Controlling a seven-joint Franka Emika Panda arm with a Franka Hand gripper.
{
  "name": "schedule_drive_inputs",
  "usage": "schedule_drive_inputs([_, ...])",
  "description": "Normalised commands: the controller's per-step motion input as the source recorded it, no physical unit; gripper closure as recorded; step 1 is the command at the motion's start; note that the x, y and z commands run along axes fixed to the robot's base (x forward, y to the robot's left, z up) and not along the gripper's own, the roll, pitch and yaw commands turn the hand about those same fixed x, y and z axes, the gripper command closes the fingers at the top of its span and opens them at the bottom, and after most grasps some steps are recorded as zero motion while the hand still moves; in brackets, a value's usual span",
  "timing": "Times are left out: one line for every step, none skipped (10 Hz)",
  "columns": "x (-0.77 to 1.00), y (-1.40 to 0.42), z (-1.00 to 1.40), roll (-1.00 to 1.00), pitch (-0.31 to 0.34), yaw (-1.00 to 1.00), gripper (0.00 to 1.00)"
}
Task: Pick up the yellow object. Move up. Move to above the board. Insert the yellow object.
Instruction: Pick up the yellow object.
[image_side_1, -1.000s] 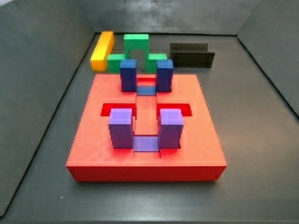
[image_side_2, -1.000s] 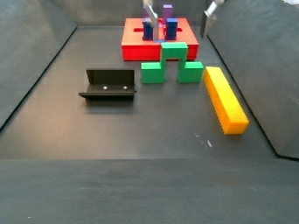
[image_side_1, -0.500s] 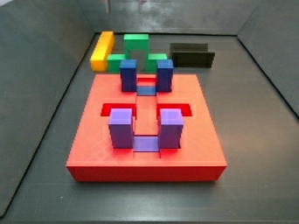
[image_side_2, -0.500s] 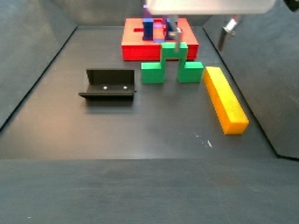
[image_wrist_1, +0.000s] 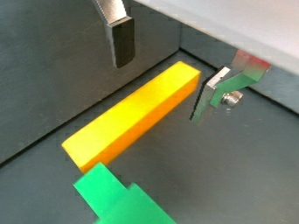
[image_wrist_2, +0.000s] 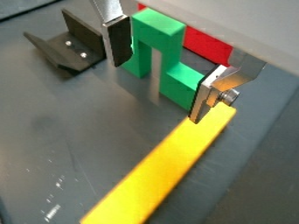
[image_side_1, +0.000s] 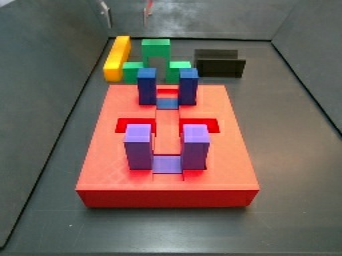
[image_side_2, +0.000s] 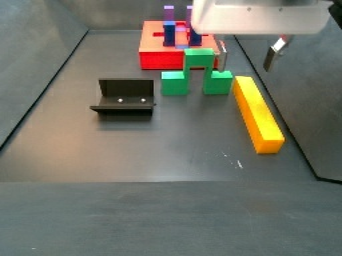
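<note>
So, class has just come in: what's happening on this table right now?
A Franka arm's gripper hangs open above the middle of the yellow object, which lies flat on the floor beside the green block, not yet gripped. The fingers are still well above the bar without touching it. The board, with blue and purple posts, waits farther off with its slot free. The fixture stands apart.

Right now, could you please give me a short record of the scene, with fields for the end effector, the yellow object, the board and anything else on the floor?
end effector: open, nothing held, above the bar's middle
yellow object: lying flat on the floor, not gripped
board: red, with blue and purple posts, central slot vacant
green block: on the floor between bar and board
fixture: on the floor, apart from the bar
</note>
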Motion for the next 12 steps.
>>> schedule_drive_inputs([-0.31, 0.0, -0.45, 0.04, -0.067, 0.0, 0.0])
schedule_drive_inputs([-0.26, 0.0, -0.49, 0.05, -0.094, 0.03, 0.0])
schedule_drive_inputs([-0.11, 0.03, -0.5, 0.06, -0.131, 0.06, 0.0])
schedule_drive_inputs([0.0, 0.1, -0.46, 0.06, -0.133, 0.04, 0.0])
schedule_drive_inputs([0.0, 0.14, -0.41, 0.07, -0.109, 0.0, 0.0])
schedule_drive_inputs([0.0, 0.12, -0.37, 0.08, -0.091, 0.0, 0.0])
schedule_drive_inputs([-0.08, 0.07, -0.31, 0.05, -0.079, 0.0, 0.0])
schedule_drive_inputs([-0.13, 0.0, -0.22, 0.04, -0.051, -0.12, 0.0])
schedule_drive_inputs([-0.08, 0.0, -0.18, 0.05, -0.027, -0.17, 0.0])
schedule_drive_inputs([-0.05, 0.0, -0.23, 0.05, -0.023, -0.2, 0.0])
schedule_drive_inputs([0.0, 0.0, -0.33, 0.06, -0.036, -0.19, 0.0])
schedule_drive_inputs([0.0, 0.0, -0.42, 0.08, -0.061, -0.14, 0.0])
